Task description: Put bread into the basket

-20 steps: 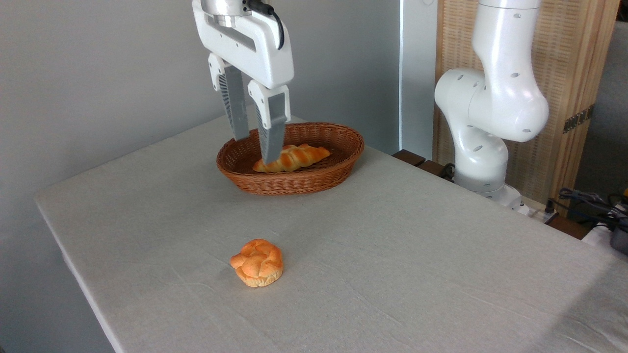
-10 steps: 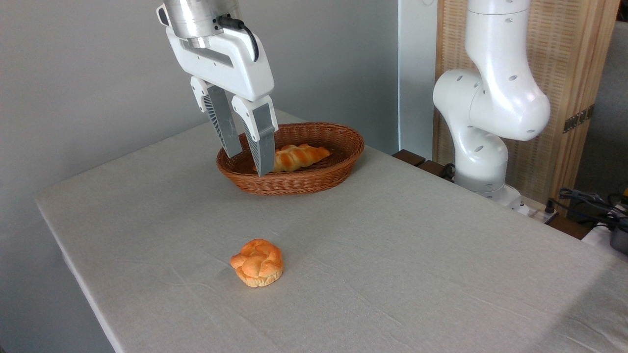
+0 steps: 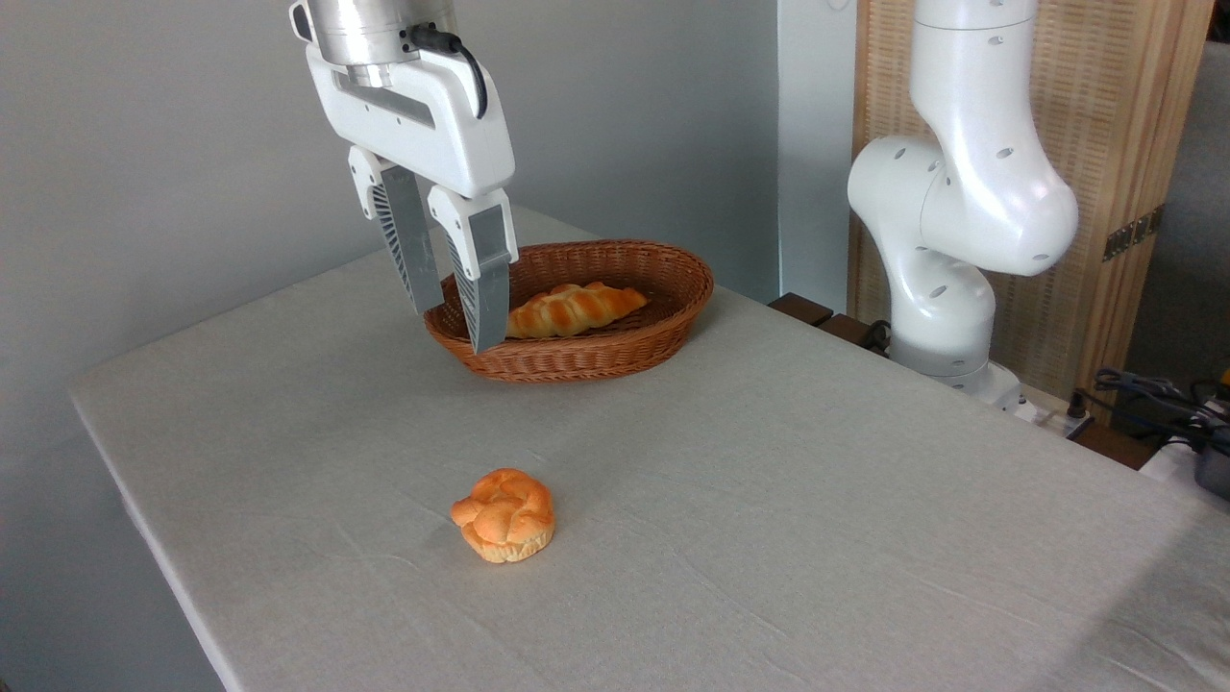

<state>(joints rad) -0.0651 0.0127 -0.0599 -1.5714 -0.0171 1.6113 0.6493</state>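
Note:
The long braided bread (image 3: 574, 308) lies inside the reddish-brown wicker basket (image 3: 653, 332) at the back of the table. My gripper (image 3: 456, 327) hangs in the air by the basket's left end, in front of its rim. Its two grey fingers are spread apart and hold nothing. The right finger (image 3: 487, 298) covers the loaf's left tip.
A small round knotted bun (image 3: 505, 514) sits on the grey tablecloth (image 3: 769, 500) nearer the front. The arm's white base (image 3: 947, 279) stands beyond the table's right edge, with cables (image 3: 1153, 394) beside it. A grey wall runs behind the table.
My gripper has moved left and slightly toward the front, away from above the basket. It stays open. The bread rests unmoved in the basket.

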